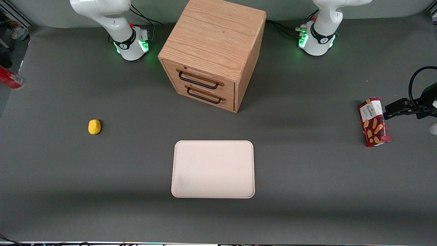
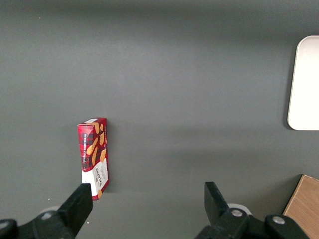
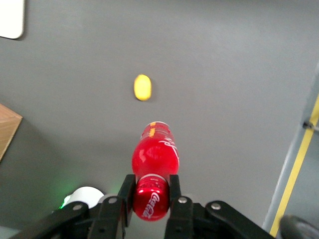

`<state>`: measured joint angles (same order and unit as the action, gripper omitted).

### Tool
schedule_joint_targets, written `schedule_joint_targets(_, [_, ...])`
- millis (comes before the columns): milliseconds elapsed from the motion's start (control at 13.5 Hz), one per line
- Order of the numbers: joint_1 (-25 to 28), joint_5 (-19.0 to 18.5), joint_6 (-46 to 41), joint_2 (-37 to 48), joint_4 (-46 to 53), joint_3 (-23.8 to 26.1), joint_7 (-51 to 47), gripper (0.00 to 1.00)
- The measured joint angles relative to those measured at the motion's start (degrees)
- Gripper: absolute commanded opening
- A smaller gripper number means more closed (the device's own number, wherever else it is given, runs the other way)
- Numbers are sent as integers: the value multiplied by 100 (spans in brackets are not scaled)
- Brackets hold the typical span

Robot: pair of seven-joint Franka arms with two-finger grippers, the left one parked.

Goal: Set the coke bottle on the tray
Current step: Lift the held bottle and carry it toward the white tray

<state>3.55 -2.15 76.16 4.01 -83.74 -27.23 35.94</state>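
Arm shell (image 1: 102, 13): glossy white, rounded segments.
Base (image 1: 131, 42): white dome circled by a black band, green lights glowing at its sides, a small red spot above the band.
Cables (image 1: 143, 15): thin black leads trailing from the base.
Gripper (image 3: 151, 191): matte black throughout, well above the grey table toward the working arm's end.
Fingers (image 3: 174, 186): two flat black bars.
Screws (image 3: 216, 205): small silvery round heads set in the black body just back from the fingers.
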Motion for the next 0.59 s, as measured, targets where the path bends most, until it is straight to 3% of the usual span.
schedule_joint_targets(222, [349,195,-229,-708,776,581,-608,0])
schedule_joint_targets(443, [482,623,-317,-1347,1497,1301,-1771,0])
schedule_joint_targets(591, [477,668,-318,-1774,1883,1810,-2520,0])
